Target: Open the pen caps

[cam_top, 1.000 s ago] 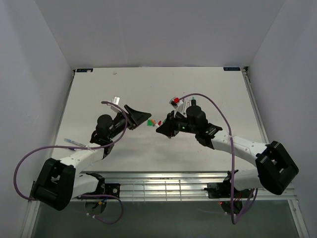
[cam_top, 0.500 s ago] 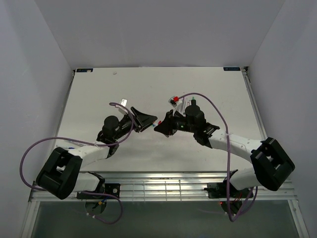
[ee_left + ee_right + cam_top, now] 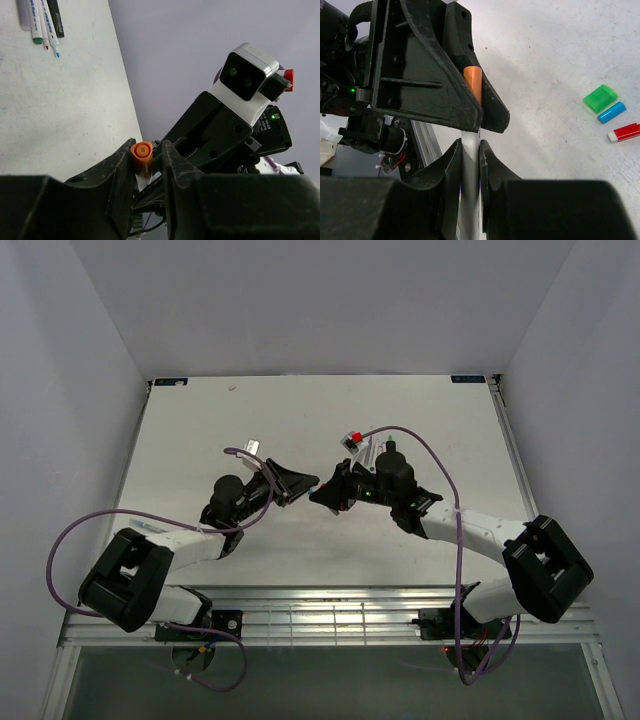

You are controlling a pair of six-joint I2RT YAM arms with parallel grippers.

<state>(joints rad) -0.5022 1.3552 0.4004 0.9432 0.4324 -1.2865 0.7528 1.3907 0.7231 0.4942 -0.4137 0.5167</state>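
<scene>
Left gripper (image 3: 149, 159): still closing on the orange cap (image 3: 141, 152), one finger on each side, with the cap's round end facing the left wrist camera.
Right gripper (image 3: 469, 146): closed on the white pen barrel (image 3: 469, 175), with the fingers just short of where the barrel meets the cap.
Where the pen is: held off the table (image 3: 200, 430) between the two grippers, which meet tip to tip over the middle.
Key relation: the cap sits just beyond the right fingertips, on the left gripper's side. Barrel and cap share one straight axis running from one gripper into the other.
Which arm is nearer: both are already at the pen, the left still closing on the cap and the right gripping the barrel.
Coming move, as I judge it: finish closing the left gripper, then pull the two apart straight along that axis. A sideways pull could bend the barrel or let the cap slip.
Left wrist view adds: the cap's end face, and a row of pens (image 3: 42, 22) lying side by side far off on the table.
Right wrist view adds: the side of the cap and part of the barrel. It also shows a green cap (image 3: 600, 97), a blue cap (image 3: 611, 112) and a red cap (image 3: 625, 132) lying loose and close together on the table.
Top view: shows how the arms stand, but the pen itself is hidden between the fingers.
</scene>
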